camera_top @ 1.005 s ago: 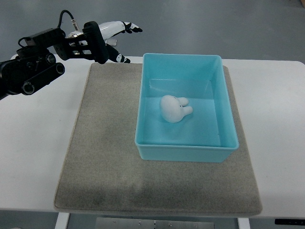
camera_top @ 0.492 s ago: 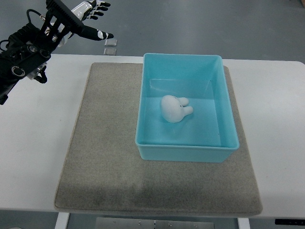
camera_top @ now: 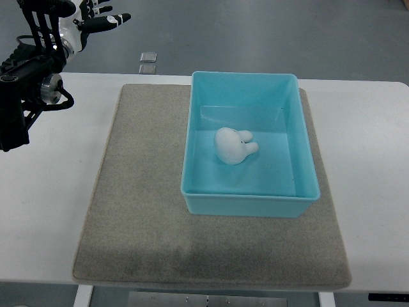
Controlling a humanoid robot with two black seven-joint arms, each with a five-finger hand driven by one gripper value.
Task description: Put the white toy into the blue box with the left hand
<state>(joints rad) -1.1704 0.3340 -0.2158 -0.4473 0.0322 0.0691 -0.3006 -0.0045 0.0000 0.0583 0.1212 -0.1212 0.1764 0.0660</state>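
Toy (camera_top: 234, 146) lies inside the blue box (camera_top: 249, 201); my left hand (camera_top: 89, 19), fingers spread and empty, should retreat far-left smoothly.

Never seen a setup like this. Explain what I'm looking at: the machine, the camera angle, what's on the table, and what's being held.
This is one camera looking steeply down from the robot's own side. The dark jointed machinery at the upper left is the robot's left arm, ending in the left hand, fingers spread, holding nothing. The right arm is out of view. A white table carries a grey mat. On the mat stands a blue box, and a white toy lies inside it.
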